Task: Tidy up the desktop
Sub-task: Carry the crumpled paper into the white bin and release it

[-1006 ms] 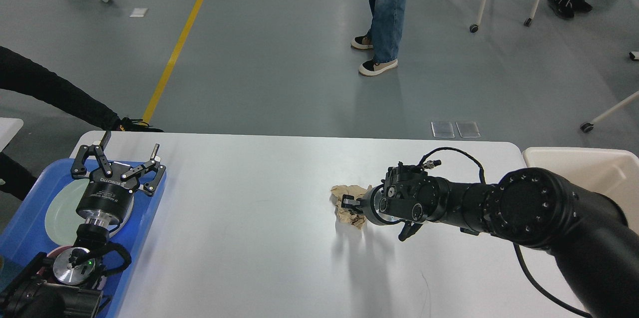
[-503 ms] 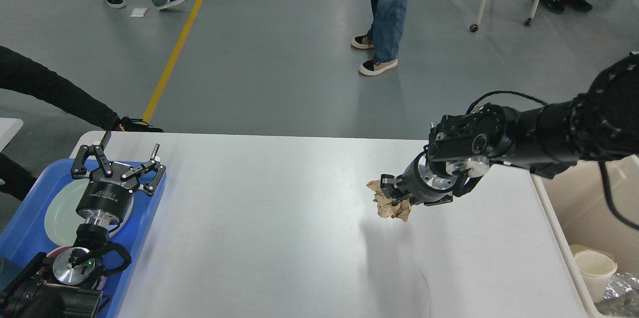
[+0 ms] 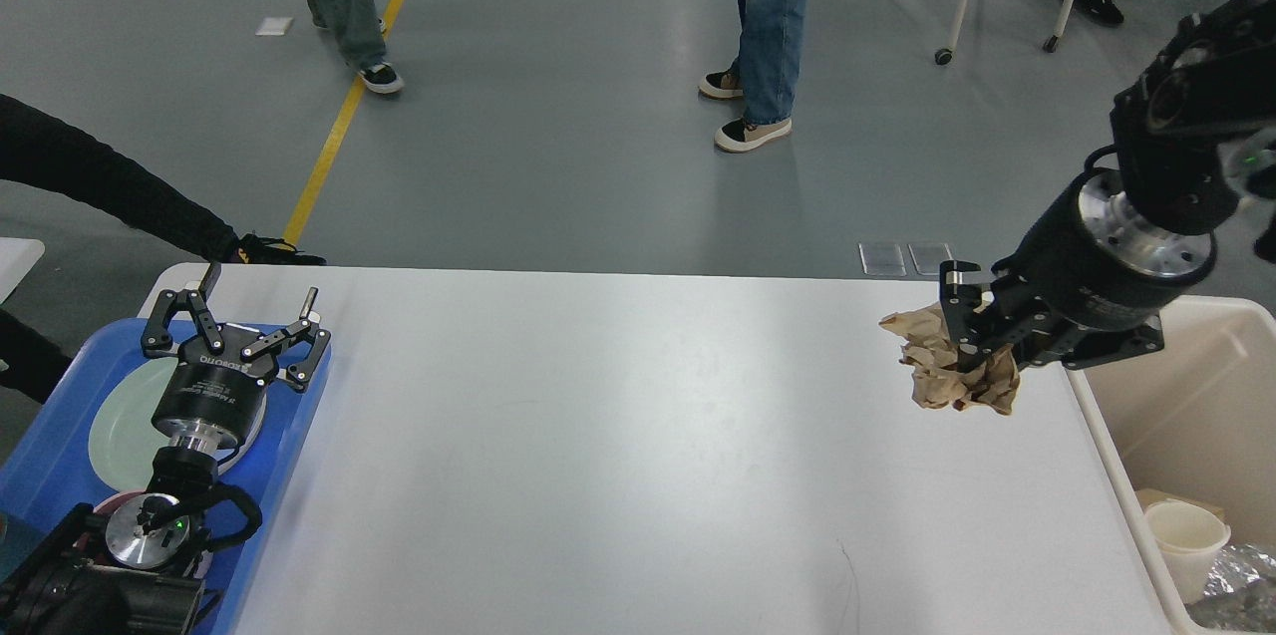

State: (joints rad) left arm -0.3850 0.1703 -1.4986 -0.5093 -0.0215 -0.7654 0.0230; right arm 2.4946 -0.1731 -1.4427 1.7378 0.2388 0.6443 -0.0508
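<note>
The right arm enters from the upper right, its upper links cut off by the frame edge. Its right gripper [image 3: 965,341] is clamped on a crumpled wad of brown paper [image 3: 947,374], held above the right end of the desktop [image 3: 618,436], near the beige bin [image 3: 1191,396]. The fingertips are mostly buried in the paper, so the exact contact is hard to make out. The bin is cropped at the right edge; inside it a white cup [image 3: 1186,540] and something silvery, perhaps foil [image 3: 1241,580], show only partly.

The left gripper [image 3: 239,316] hangs over the blue tray [image 3: 299,416] at the desktop's left end, fingers spread wide and holding nothing. White lettering on its black body is too small to read surely. It hides much of a pale green plate [image 3: 115,426] on the tray. People on the floor beyond are visible only as legs.
</note>
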